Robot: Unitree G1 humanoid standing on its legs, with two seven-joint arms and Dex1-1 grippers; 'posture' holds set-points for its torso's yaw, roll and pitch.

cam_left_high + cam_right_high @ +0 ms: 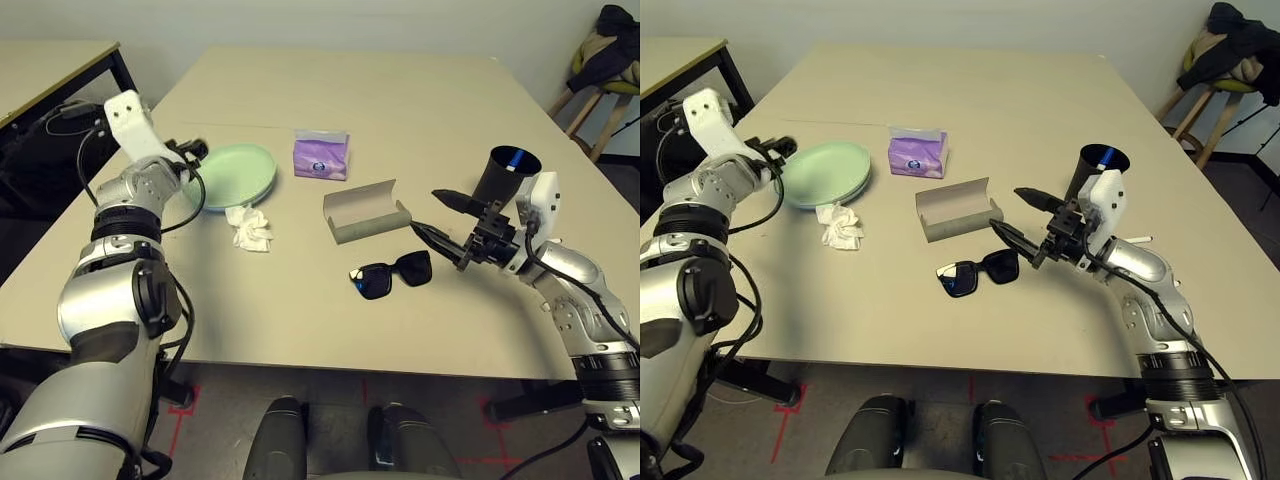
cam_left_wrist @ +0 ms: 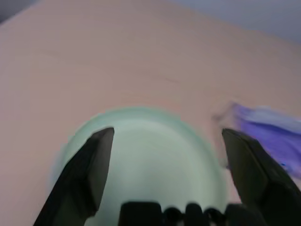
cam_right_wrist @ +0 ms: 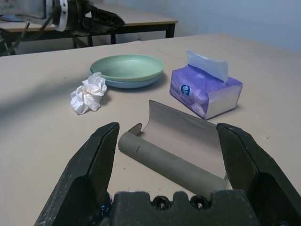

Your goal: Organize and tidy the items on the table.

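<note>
The pen (image 1: pixel 1137 240) lies mostly hidden behind the right arm.

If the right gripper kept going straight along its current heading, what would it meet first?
Most likely the open grey glasses case, which lies right ahead of the right gripper between its open jaws; the purple tissue pack sits further behind.

The setting is a robotics lab or test room in an office-type space. Indicators: a large beige desk (image 1: pixel 420 110) against plain pale walls, red tape marks (image 1: pixel 185 415) on the grey floor, a second black-framed table (image 1: pixel 60 70), and a wooden stool (image 1: pixel 600 105) holding piled clothing.
</note>
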